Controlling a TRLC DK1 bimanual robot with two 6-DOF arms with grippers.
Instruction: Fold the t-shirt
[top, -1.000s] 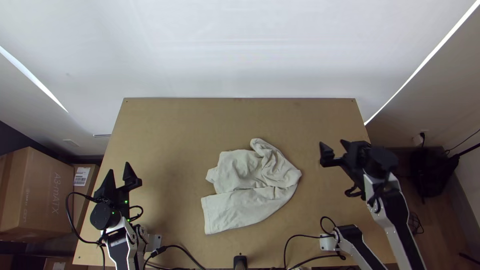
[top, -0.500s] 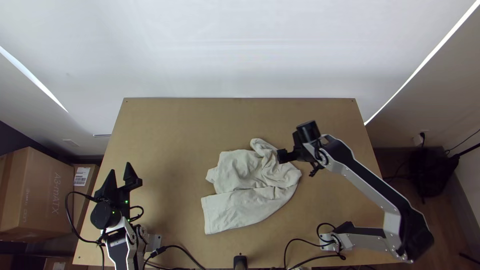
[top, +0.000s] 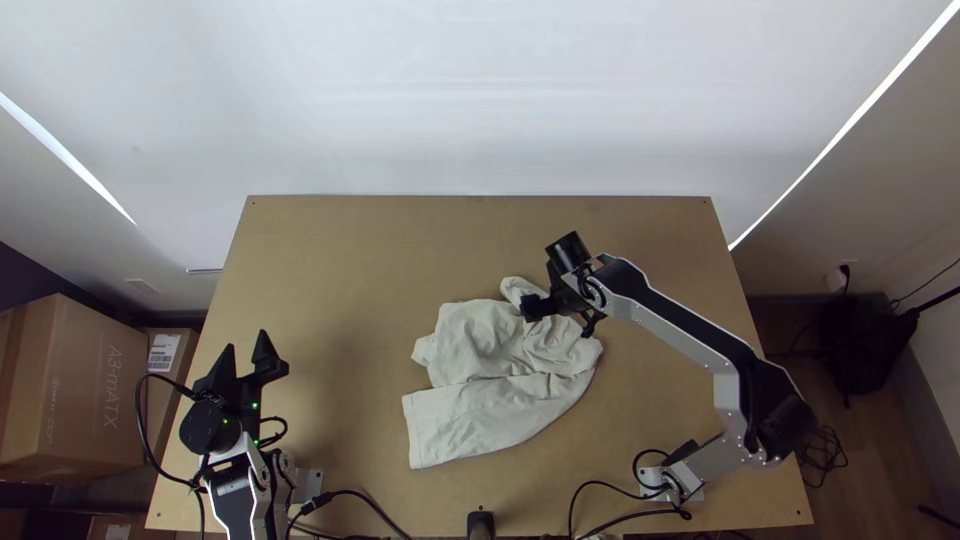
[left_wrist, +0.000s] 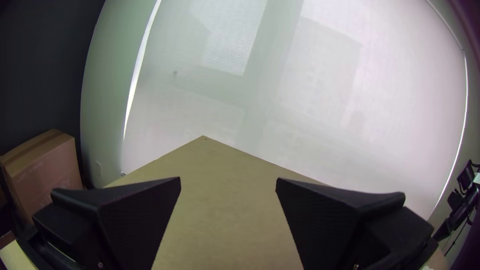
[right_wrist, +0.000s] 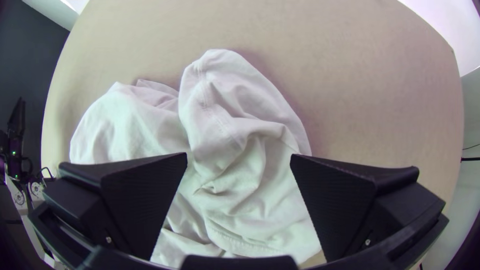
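We have our right gripper (top: 533, 306) above the bunched far part of the t-shirt (top: 480, 335), its fingers wide apart with nothing clamped; whether they touch the cloth, we cannot tell. Half a second ago it was over the shirt's right edge, and it has since moved left, farther in over the cloth. The off-white shirt lies as before in the middle of the wooden table (top: 330, 260): a rumpled heap with a rounded, seamed flap at the far side, and a flatter strip with a straight hem nearer us. Our left gripper (top: 246, 345), well apart at the table's left, has shifted slightly, fingers spread.
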